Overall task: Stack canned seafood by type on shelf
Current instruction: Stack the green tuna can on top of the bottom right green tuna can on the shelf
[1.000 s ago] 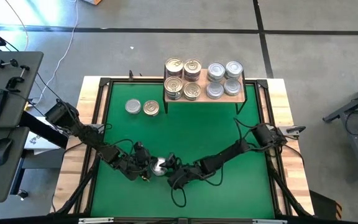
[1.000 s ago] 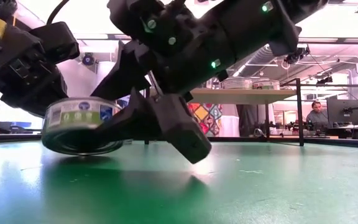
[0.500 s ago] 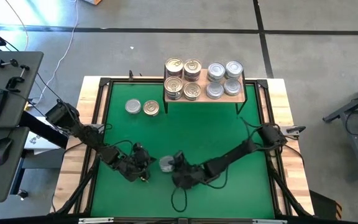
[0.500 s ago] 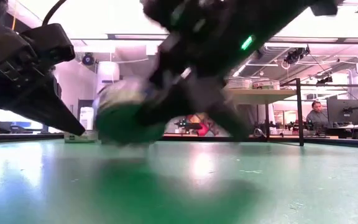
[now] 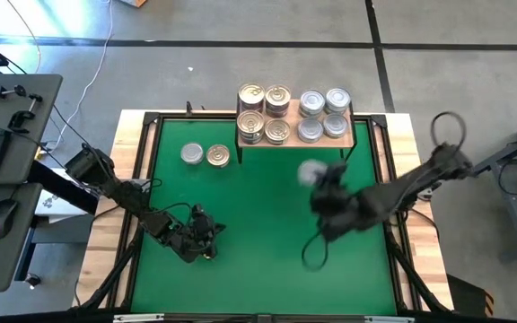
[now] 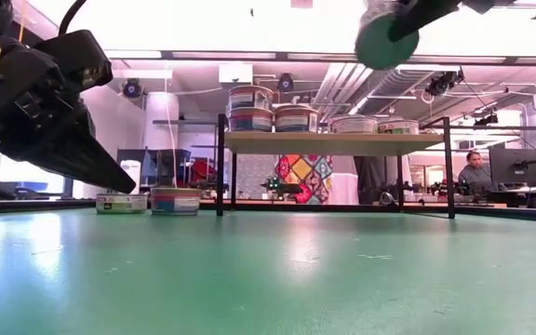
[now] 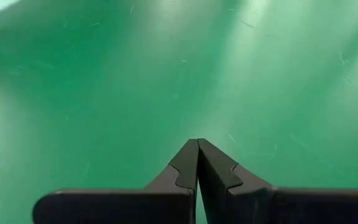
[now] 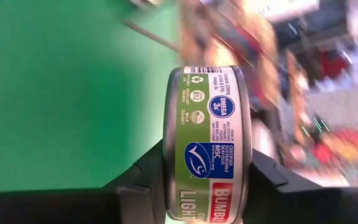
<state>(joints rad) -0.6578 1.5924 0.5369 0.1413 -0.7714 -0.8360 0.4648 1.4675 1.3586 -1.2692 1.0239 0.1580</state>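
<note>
Overhead, at least nine tins on shelf, two beside, right jaws gripping one.

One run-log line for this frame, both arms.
right gripper: shut on tin, lifted near shelf | left gripper: shut, empty, low over mat | two tins left on mat

The shelf is set at the far edge of the mat, near its middle. On it, at least five tins are grouped at the left and four tins at the right, some stacked. Two more tins are placed side by side on the mat, just left of the shelf. A tin is held above the mat by the right gripper, just before the shelf's right half. The left gripper is kept low at the near left.
</note>
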